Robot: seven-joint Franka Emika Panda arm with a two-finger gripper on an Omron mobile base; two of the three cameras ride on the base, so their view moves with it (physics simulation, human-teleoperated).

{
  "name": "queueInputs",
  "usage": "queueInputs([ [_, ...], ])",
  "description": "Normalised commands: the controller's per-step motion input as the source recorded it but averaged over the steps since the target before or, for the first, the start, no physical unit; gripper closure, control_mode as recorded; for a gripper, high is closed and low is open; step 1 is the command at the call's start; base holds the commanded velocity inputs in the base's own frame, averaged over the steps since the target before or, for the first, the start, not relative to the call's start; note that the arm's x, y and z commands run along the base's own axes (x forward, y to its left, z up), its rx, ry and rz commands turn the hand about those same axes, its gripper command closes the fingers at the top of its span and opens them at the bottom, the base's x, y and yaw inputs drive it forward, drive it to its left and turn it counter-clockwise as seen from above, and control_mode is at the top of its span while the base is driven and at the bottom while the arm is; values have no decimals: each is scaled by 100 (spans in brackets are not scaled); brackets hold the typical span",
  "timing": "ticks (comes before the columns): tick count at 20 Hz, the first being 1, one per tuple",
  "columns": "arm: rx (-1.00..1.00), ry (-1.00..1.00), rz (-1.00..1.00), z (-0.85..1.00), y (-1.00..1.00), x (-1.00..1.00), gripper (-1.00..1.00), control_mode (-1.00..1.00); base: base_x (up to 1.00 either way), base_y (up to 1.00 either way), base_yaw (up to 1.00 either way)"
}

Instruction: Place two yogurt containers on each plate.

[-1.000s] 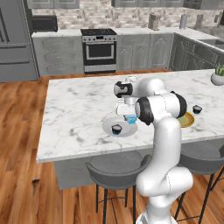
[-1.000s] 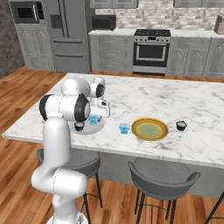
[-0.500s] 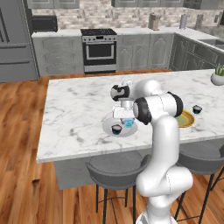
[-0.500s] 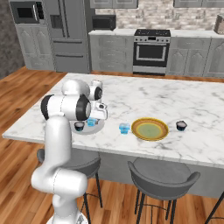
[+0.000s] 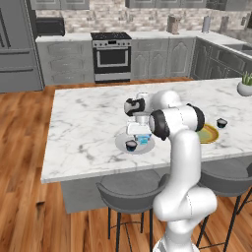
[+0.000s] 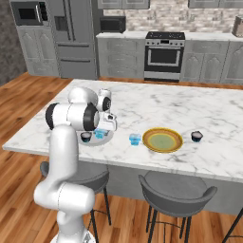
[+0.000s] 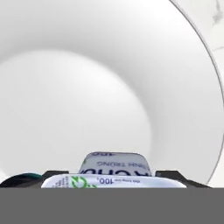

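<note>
A: The two-finger gripper (image 5: 141,134) on the white arm hung low over the plain light grey round plate (image 5: 121,145) near the front edge of the white marble island counter (image 5: 88,123). Was it holding anything?

B: A light blue translucent yogurt cup (image 5: 142,140) was between its fingers, over the right part of that plate. In the hand view the cup's printed lid (image 7: 114,174) filled the bottom middle, with a dark finger tip (image 7: 173,175) showing on each side of it.

A: So the fingers were pinching it?

B: They flanked it closely, but I could not tell whether they pressed on it or stood just off it; the tips were mostly cut off at the edge.

A: And the other cups?

B: A dark black round yogurt cup with a pale top (image 5: 131,145) stood on the same grey plate, just left of the blue one. A second light blue cup (image 6: 135,139) stood on the counter just beside the golden yellow plate with a greenish centre (image 6: 163,140), on its left. The second dark cup (image 6: 196,136) stood on the counter near that plate's right side.
</note>
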Motion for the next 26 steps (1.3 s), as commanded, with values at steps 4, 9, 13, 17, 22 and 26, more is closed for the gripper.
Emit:
queueInputs([
  [4, 0, -16, 0, 13, 0, 1, -100, -100, 0, 0, 0],
  [9, 0, -17, 0, 42, 0, -2, -100, -100, 0, 0, 0],
  [13, 0, -5, 0, 52, 0, -5, -100, -100, 0, 0, 0],
  [17, 0, 0, 0, 32, 0, 0, -100, -100, 0, 0, 0],
  [22, 0, 0, 0, 56, -1, -9, -100, -100, 0, 0, 0],
  [26, 1, 0, 0, 59, -9, -22, -100, -100, 0, 0, 0],
])
